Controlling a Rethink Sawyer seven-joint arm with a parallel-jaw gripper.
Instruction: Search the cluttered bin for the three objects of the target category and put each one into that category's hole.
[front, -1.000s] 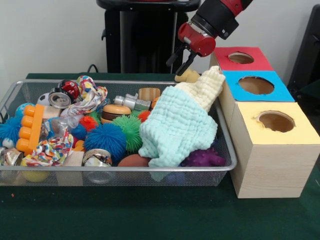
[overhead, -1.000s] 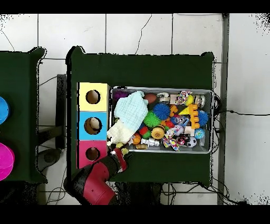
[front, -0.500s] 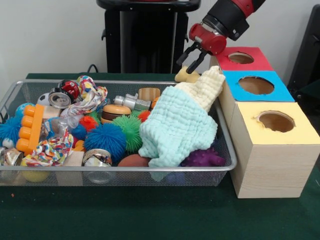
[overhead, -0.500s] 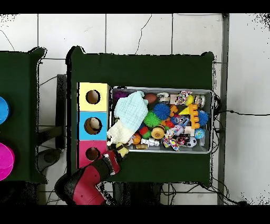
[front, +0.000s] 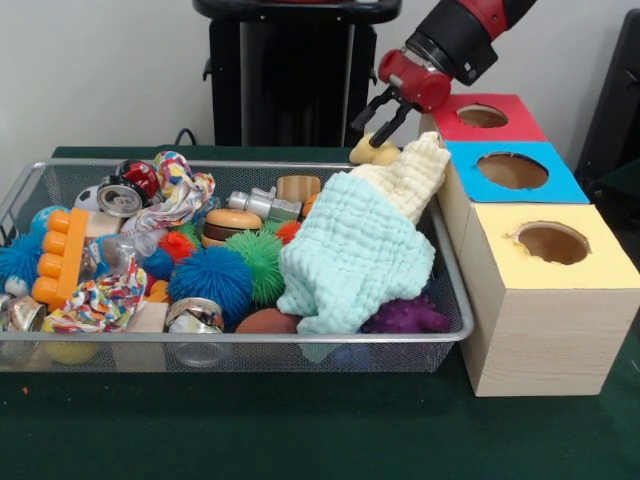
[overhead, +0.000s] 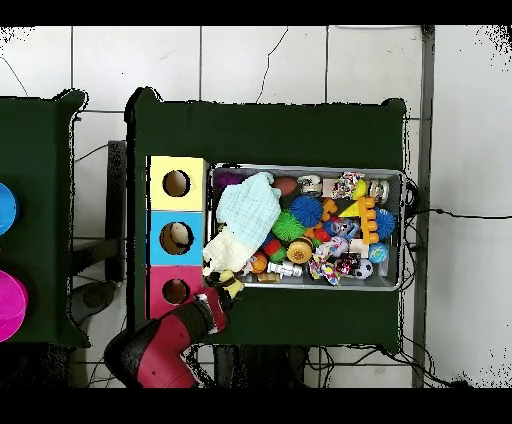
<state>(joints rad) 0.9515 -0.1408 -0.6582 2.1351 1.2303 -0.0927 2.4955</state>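
My gripper (front: 384, 118) hangs open just above a tan, rounded toy (front: 372, 153) that rests at the far right corner of the wire bin (front: 250, 340); nothing sits between the fingers. Seen from overhead, the gripper (overhead: 222, 296) is at the bin's corner beside the red box (overhead: 175, 291). To the right of the bin stand three wooden boxes with holes: red (front: 485, 118), blue (front: 512, 172) and yellow (front: 553, 245). In the overhead view a pale object shows inside the blue box's hole (overhead: 178, 237).
A mint and cream cloth (front: 360, 245) drapes over the bin's right half and hides what lies under it. Left of it are spiky balls (front: 210, 277), cans (front: 120, 198), a toy burger (front: 232, 224), rope toys (front: 100, 300) and an orange block (front: 62, 255).
The gripper has moved right, toward the red box, and its fingers have stayed open. The tan toy stays at the bin's corner.
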